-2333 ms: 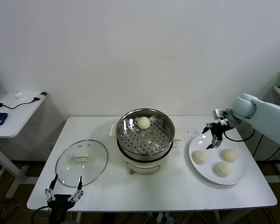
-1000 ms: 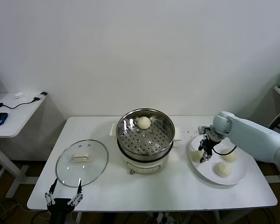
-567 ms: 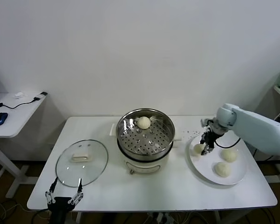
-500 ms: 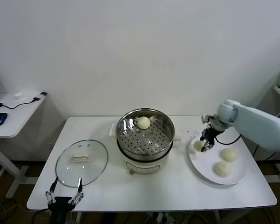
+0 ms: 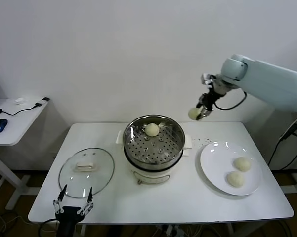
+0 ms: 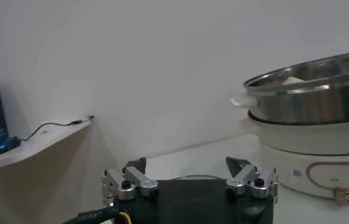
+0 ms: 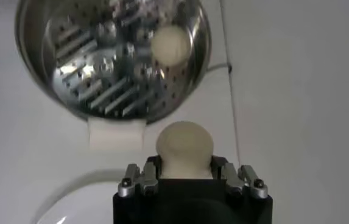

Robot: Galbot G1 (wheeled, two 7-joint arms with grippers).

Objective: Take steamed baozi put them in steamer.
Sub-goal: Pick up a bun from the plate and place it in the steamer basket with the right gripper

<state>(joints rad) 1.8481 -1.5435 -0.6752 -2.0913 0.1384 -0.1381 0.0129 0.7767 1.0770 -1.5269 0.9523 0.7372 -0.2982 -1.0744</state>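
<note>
My right gripper hangs high in the air to the right of the steamer, shut on a cream-white baozi. In the right wrist view that baozi sits between the jaws, with the steamer below and beyond it. One baozi lies on the perforated tray at the back of the steamer. Two more baozi rest on the white plate at the right. My left gripper waits open at the table's front left edge.
A flat glass lid lies on the table left of the steamer. A side desk with a blue mouse stands at the far left. The steamer rises to one side in the left wrist view.
My right gripper closed on a baozi on the plate, lifted it and carried it up and toward the steamer. Two baozi stay on the plate. The left gripper shifted slightly.
</note>
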